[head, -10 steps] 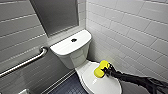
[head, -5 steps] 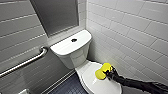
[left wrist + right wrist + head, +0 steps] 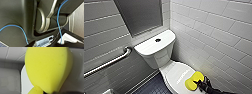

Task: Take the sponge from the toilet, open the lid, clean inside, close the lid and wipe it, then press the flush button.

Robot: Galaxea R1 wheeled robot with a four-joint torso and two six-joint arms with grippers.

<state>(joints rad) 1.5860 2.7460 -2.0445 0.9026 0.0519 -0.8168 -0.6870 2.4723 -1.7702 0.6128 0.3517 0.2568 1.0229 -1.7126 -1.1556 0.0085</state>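
The white toilet (image 3: 156,53) stands against the tiled wall with its lid (image 3: 177,73) down. On the tank top sits the round dark flush button (image 3: 157,40). The yellow sponge (image 3: 193,79) rests at the lid's right edge, near the front. My right gripper (image 3: 199,83) comes in from the lower right and is shut on it. In the right wrist view the sponge (image 3: 48,68) looms large and close, and white ceramic shows beside it. The left wrist view shows my own dark body panels and blue cables.
A metal grab bar (image 3: 109,62) runs along the left wall. White tiles (image 3: 221,37) close in on the right of the toilet. Dark floor (image 3: 154,86) lies to the left of the bowl. A grey panel (image 3: 140,15) hangs above the tank.
The sponge, held in my right gripper, has slid a little toward the front right of the lid. The toilet and the view have stayed put.
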